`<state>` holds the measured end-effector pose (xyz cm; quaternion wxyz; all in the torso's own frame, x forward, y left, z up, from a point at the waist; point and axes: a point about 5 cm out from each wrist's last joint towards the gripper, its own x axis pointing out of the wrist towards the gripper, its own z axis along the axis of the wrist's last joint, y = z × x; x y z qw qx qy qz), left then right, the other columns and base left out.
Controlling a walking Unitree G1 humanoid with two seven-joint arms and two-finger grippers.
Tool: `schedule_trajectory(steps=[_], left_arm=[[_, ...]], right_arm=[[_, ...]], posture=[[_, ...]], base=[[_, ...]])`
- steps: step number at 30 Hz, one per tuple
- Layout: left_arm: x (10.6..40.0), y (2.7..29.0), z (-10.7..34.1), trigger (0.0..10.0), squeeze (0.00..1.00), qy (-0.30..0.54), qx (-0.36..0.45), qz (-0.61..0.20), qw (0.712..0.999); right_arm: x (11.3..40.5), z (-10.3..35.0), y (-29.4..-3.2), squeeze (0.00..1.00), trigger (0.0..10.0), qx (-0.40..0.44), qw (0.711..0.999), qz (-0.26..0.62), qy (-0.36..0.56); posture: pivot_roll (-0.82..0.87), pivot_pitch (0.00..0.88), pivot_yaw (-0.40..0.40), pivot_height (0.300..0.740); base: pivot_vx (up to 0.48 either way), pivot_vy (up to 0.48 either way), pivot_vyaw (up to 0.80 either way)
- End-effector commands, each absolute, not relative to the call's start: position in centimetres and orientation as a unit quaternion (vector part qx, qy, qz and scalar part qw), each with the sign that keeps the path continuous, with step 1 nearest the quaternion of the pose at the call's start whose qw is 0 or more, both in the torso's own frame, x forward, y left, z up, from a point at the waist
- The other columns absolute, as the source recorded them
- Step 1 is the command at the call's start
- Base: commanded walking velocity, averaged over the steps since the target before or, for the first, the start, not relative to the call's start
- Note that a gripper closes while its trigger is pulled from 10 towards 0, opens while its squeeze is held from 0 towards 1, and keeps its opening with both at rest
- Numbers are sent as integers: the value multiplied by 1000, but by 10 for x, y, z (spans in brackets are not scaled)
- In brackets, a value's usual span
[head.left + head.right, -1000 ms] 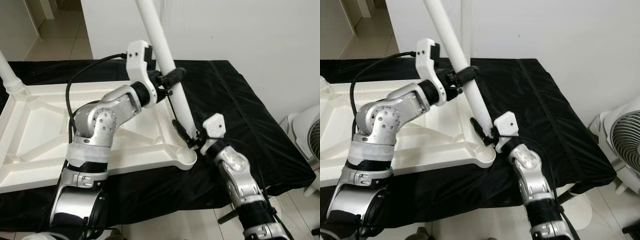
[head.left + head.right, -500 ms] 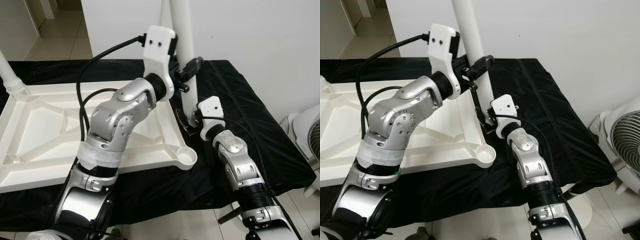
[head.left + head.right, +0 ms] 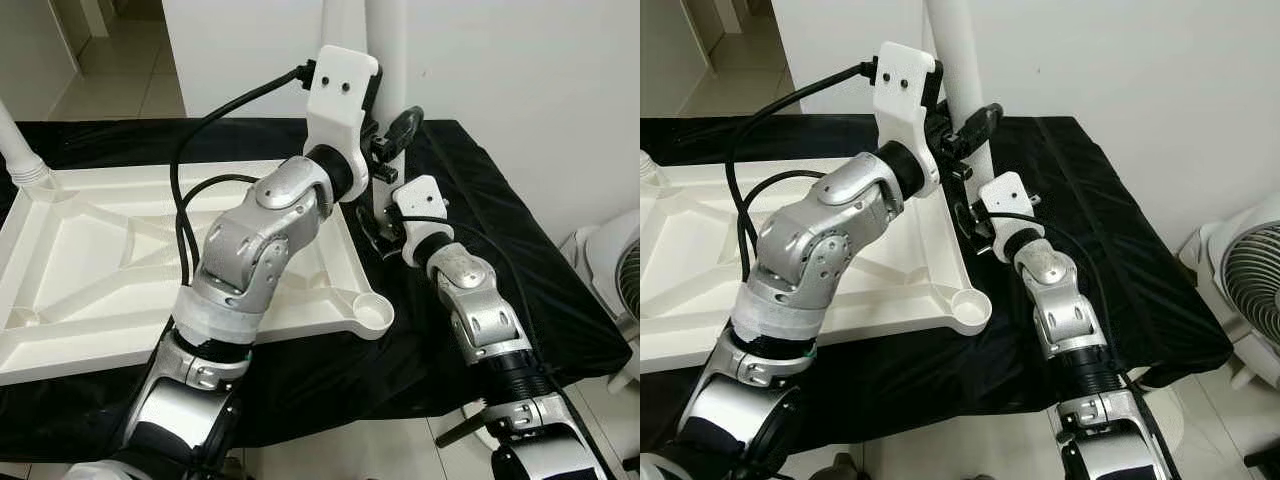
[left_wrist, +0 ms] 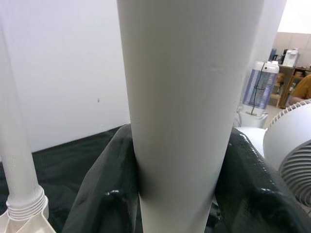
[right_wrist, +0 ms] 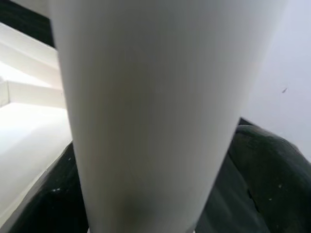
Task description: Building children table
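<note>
The white table top (image 3: 90, 260) lies upside down on the black-covered table. Both my grippers hold a white table leg (image 3: 952, 50) upright beside the top's right edge. My left gripper (image 3: 393, 145) is shut on the leg higher up, its black fingers (image 4: 248, 184) wrapped around it. My right gripper (image 3: 375, 222) is shut on the leg's lower part, well above the black cloth; the leg's bottom end is hidden behind it. The round socket (image 3: 373, 315) at the near right corner stands empty.
Another white leg (image 3: 20, 150) stands in the far left corner socket. A further leg with a threaded collar (image 4: 19, 170) rises close to the held one. A white fan (image 3: 625, 280) stands on the floor to the right. A white wall is behind the table.
The leg has swung from a tilt to upright. Its lower end has moved from the near right socket toward the far side. Both grippers rose with it.
</note>
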<state>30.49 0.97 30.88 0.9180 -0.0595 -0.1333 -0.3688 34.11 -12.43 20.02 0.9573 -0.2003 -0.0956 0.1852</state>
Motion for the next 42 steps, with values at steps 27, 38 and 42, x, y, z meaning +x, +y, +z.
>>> schedule_trajectory(steps=[27,38,42], left_arm=[[301,4,317,10000,0,-155,-53,-370,915],[301,4,315,10000,1000,-149,-67,-375,913],[298,3,316,10000,1000,-151,-66,-383,909]], right_arm=[[330,192,-119,0,10000,-248,936,229,-99],[331,191,-123,0,10000,-250,938,221,-98],[336,189,-127,0,10000,-231,950,194,-78]], posture=[[89,0,-48,740],[88,0,-44,740],[90,0,-45,740]], base=[[0,0,0],[0,0,0],[0,0,0]])
